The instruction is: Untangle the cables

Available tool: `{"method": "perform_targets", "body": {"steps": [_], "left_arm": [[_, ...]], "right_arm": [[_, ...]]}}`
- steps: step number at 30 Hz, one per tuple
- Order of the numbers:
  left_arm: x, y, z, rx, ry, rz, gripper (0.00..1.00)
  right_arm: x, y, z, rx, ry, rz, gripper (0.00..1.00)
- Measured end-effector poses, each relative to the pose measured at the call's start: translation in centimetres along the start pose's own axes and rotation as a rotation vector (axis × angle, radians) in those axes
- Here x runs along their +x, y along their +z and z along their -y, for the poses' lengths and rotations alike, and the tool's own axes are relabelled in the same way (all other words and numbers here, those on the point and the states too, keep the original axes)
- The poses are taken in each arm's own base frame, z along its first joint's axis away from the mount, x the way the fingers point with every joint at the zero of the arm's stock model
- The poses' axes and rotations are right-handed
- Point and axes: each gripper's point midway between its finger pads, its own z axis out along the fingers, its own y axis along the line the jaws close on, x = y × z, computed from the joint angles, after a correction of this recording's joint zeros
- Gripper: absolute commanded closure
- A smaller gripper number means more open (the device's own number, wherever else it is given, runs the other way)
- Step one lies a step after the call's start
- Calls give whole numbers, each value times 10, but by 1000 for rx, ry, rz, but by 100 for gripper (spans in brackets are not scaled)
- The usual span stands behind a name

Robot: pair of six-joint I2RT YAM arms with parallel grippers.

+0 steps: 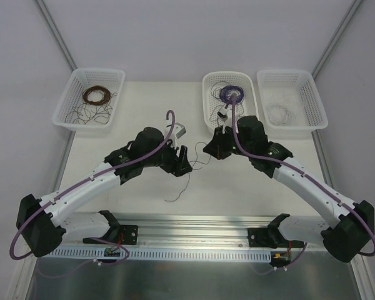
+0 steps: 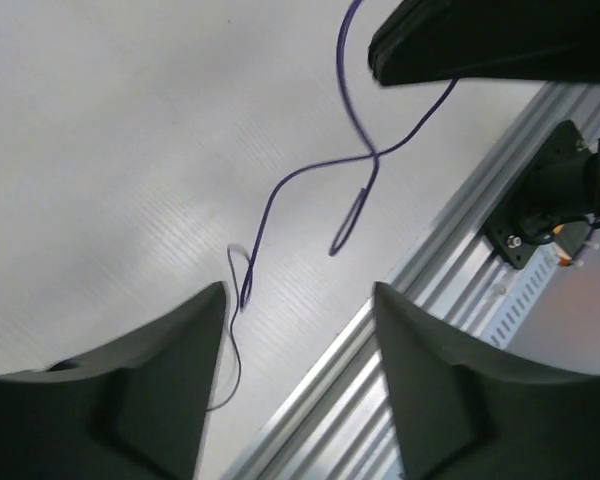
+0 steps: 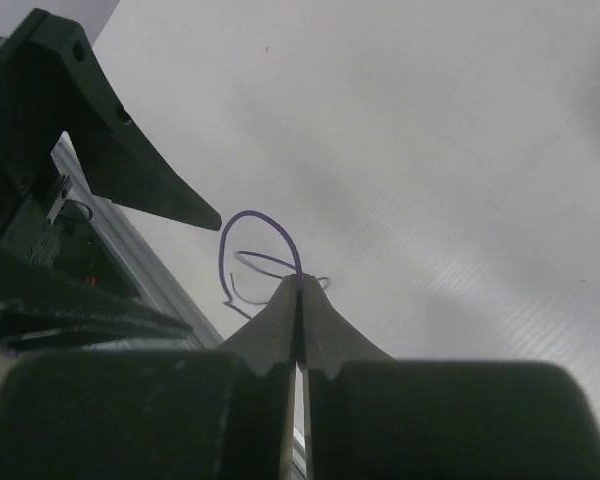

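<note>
Since the cable (image 2: 298,178) in play is a hair-thin purple strand, hanging from the right end effector above the middle of the counter (image 1: 237,194) with one crossing and a couple of narrow loops, the step in hand looks like carrying it to the basket of purple cable rather than picking at a tight knot. One end rises to the right end effector (image 3: 300,292), whose jaws are pressed together on the strand, with a small loop standing out just past them. The left end effector (image 2: 300,320) hovers over the strand's other stretch, jaws apart and nothing between them. Next, I judge, the right must carry the strand to the middle basket and let it go, while the left draws back empty. So fine a wire could easily slip out of the pinch. Whether a dark strand runs along with the purple one I cannot tell. Neat coils (image 1: 230,94) sit in the baskets (image 1: 67,94) at the far edge, the middle one right behind the right end effector.
</note>
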Motion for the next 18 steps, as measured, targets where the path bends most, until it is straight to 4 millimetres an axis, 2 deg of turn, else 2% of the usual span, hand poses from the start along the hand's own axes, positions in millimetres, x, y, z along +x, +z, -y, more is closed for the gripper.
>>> {"method": "perform_targets", "body": {"steps": [4,8,11,13,15,18], "left_arm": [[-9,-7,-4,-37,3,44,3],[-20,-20,-8,-79,6,112,1],[-28,-34,-19,-127,-1,174,1],[-30,-43,-35,-176,-27,215,1],[-31,-54,-60,-252,-78,253,1],[-21,-70,-101,-388,-161,277,1]], "right_arm": [[-31,-18,3,87,-65,40,99],[-72,-44,5,188,-142,106,99],[-110,-68,8,273,-196,192,99],[-137,-85,14,334,-215,253,99],[-165,-99,24,395,-220,314,99],[-199,-113,43,476,-213,377,99]]}}
